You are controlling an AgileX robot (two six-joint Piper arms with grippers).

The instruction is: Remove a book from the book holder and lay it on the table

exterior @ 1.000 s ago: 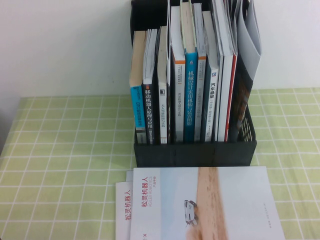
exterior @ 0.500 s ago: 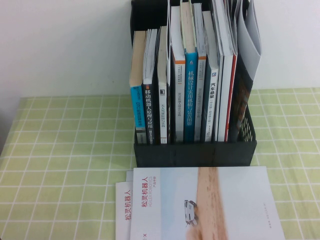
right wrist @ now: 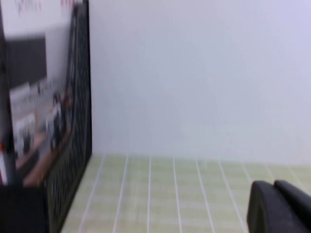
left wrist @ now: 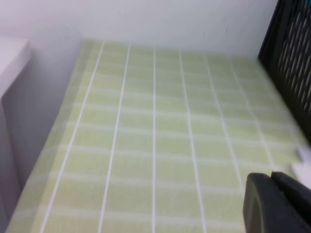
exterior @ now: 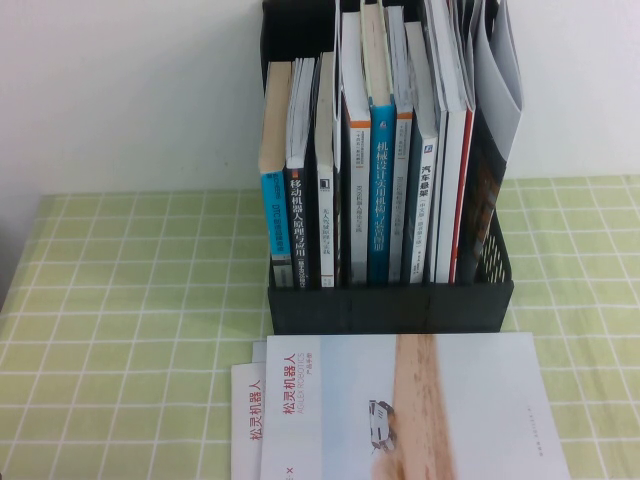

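The black book holder (exterior: pixel 390 305) stands at the middle back of the table (exterior: pixel 130 330), full of upright books. In its rightmost slot stands the book (exterior: pixel 497 70), a thin brochure curling at the top. Its grey cover with small wheeled robots shows in the right wrist view (right wrist: pixel 36 121), behind the mesh wall (right wrist: pixel 73 145). Neither gripper shows in the high view. My left gripper (left wrist: pixel 270 178) is shut and empty, low over the cloth left of the holder (left wrist: pixel 291 63). My right gripper (right wrist: pixel 273 185) is shut and empty, right of the holder.
A brochure with a beige-sand stripe (exterior: pixel 410 415) lies flat in front of the holder, on top of two more brochures (exterior: pixel 248 420); a white corner shows in the left wrist view (left wrist: pixel 303 162). A white wall stands behind. The table's left edge (left wrist: pixel 53 141) drops off.
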